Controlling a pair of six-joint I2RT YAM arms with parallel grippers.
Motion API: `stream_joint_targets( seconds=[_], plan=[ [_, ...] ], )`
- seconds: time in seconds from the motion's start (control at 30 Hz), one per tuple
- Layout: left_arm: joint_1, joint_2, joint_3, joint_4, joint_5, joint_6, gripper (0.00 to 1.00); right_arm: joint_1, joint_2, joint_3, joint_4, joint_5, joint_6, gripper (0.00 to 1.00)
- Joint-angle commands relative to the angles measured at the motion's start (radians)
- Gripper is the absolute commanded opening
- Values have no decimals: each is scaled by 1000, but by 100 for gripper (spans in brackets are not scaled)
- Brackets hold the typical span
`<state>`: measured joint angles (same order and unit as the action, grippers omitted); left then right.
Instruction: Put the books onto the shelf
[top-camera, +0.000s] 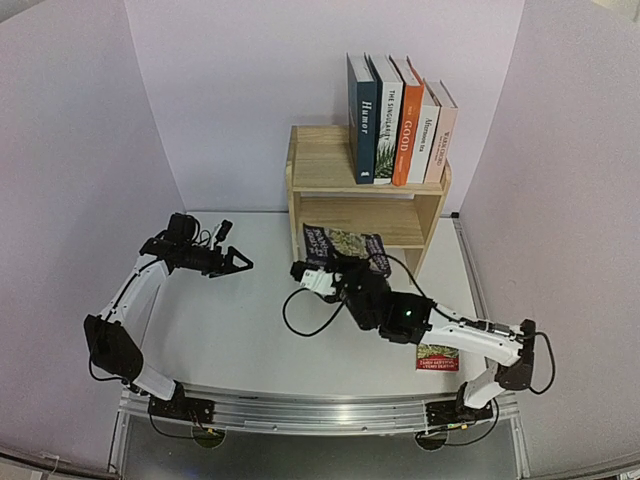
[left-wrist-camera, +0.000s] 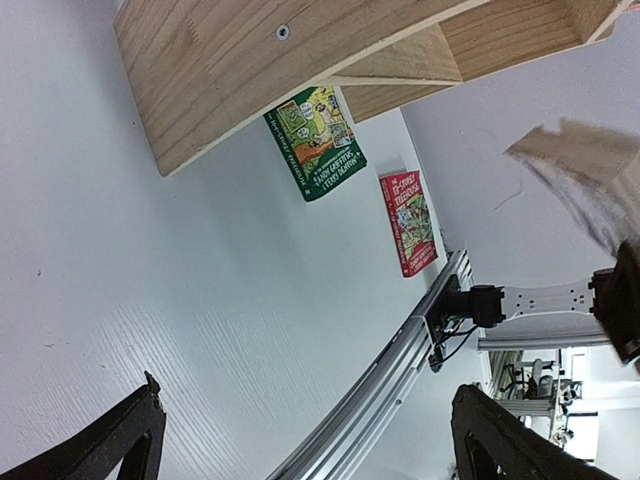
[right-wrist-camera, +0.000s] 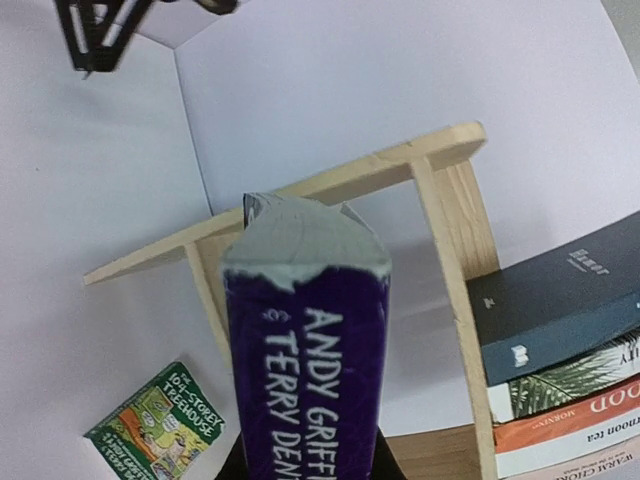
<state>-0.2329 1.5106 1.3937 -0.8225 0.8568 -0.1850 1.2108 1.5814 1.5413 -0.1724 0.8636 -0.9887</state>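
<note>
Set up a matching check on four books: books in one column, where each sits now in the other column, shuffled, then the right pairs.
1. Humor book
2. purple paperback
3. green paperback
4. red paperback

A. flat on the table, near the front rail
B. upright on the top tier of the shelf
C. held in the right gripper
D. flat on the table, beside the shelf

Pairs: 1-B, 2-C, 3-D, 4-A

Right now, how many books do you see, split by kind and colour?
Tall upright books on the pale wooden shelf: 5
Small green paperback: 1
Small red paperback: 1
Small purple paperback: 1
Total: 8
</note>
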Motion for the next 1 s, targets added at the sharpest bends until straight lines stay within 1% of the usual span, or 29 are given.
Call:
stream_joint_targets(
  seconds=[0.0, 0.07, 0.1, 0.2, 0.27, 0.4, 0.63, 0.73, 0.8, 0.87, 0.97],
  plan=[
    [-2, -10, 8, -22, -15, 47, 100, -142, -7, 89, -204, -89, -70, 0],
    [-2, -4, 19, -23, -14, 47, 100, -204, 19, 110, -173, -140, -113, 0],
    [-2, -2, 24, -23, -14, 48, 100, -228, 31, 109, -126, -155, -146, 0],
    [-1, -3, 25, -24, -14, 52, 100, -282, 90, 109, -14, -155, -257, 0],
    [-1, -8, 17, -21, -13, 53, 100, -311, 139, 116, 11, -159, -285, 0],
    [-2, -21, -5, -17, -11, 54, 100, -358, 207, 82, 118, -165, -329, 0],
    [-2, -31, -20, -20, -11, 66, 100, -426, 282, 72, 121, -292, -295, 0],
    [-2, -29, -22, -19, -9, 67, 99, -447, 299, 88, 78, -360, -262, 1],
    [-1, -27, -24, -19, -11, 70, 99, -457, 318, 125, 10, -393, -222, 8],
    [-1, -27, -26, -19, -12, 72, 100, -467, 343, 178, -82, -412, -175, 19],
    [-2, -26, -26, -19, -15, 74, 99, -470, 369, 212, -121, -409, -156, 28]
  ],
)
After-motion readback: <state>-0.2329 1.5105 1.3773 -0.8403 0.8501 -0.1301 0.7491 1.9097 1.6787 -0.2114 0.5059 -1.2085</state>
